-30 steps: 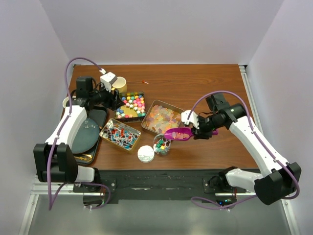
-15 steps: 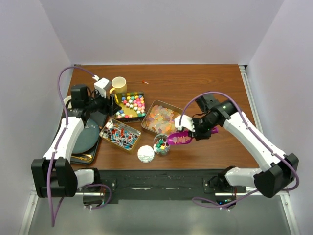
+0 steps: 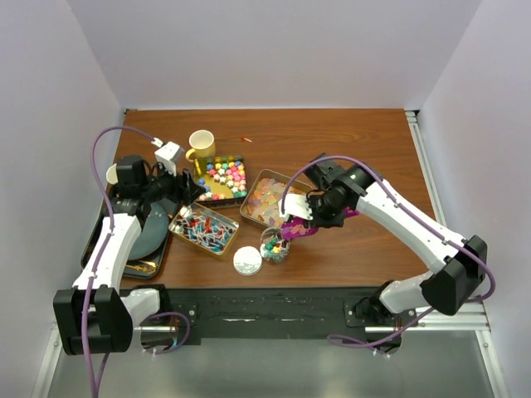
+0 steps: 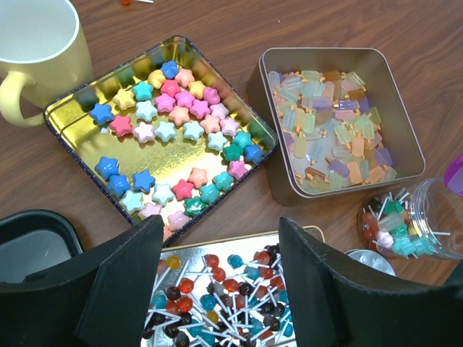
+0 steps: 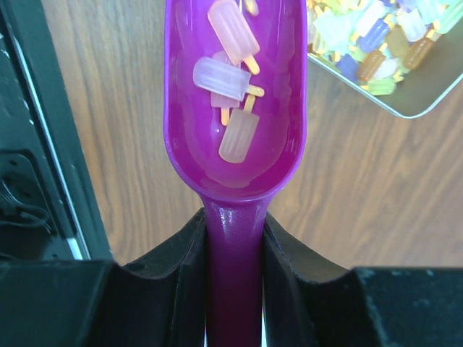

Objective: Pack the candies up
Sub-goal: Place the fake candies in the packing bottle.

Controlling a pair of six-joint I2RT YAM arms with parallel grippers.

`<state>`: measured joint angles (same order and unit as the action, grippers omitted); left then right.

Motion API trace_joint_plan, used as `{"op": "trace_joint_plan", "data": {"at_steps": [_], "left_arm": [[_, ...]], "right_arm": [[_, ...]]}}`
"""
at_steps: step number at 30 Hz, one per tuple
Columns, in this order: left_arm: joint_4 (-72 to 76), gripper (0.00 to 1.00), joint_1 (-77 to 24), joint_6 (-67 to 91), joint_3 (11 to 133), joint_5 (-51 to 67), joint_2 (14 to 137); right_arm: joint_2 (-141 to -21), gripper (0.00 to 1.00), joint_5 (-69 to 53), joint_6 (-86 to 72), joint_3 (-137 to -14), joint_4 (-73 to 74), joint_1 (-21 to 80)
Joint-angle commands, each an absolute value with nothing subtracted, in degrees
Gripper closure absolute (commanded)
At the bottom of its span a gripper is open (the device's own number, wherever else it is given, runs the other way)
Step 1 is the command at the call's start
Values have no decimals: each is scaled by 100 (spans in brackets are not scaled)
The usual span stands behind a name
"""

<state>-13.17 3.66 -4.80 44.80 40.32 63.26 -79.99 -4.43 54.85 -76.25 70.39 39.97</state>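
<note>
We've got the right gripper point(image 5: 233, 242) clamped tight on the handle of the purple plastic scoop point(image 5: 231, 152). A few pale popsicle-shaped candies point(image 5: 230, 76) lie in its bowl. The bowl hangs over bare wood just off the near corner of the silver rectangular tin point(image 4: 414, 148), with the table's black near edge running close along the other side, so it's snug there. From above, the scoop tip is right beside the clear plastic jar point(image 3: 275, 246), which holds some lollipops. The jar and a round white lid point(image 3: 246, 260) stand close to the near edge.

The left gripper point(image 4: 221, 235) has its fingers spread wide apart, holding nothing, over the gold tin of red, blue and white lollipops point(image 4: 210, 282). Just beyond it is the gold square tin point(image 4: 69, 134) with multicoloured star candies point(image 4: 173, 130), nearly touching the silver tin of pastel popsicle pieces point(image 4: 325, 123). A pale yellow mug point(image 4: 36, 50) sits against the star tin's far corner.

All the clutter is bunched left and near on the brown wooden table point(image 3: 357, 141). The far and right stretches are where we see elbow room.
</note>
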Motion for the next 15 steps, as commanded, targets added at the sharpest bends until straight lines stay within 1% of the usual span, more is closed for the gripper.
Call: {"op": "trace_joint_plan", "data": {"at_steps": [1,8,15], "left_arm": [[-766,30,492,-168,4298,4254,6188],[-484,30,554,-44,4184,4394,6196],[-88,30,554,439,3964,4614,6223]], "right_arm": [[-8130,100,-9,5616,-8130,7505,4236],[-8244,100,764,5827,-8200,7831,4772],[-8376,100,1177,5810,-8525,8086,4974]]}}
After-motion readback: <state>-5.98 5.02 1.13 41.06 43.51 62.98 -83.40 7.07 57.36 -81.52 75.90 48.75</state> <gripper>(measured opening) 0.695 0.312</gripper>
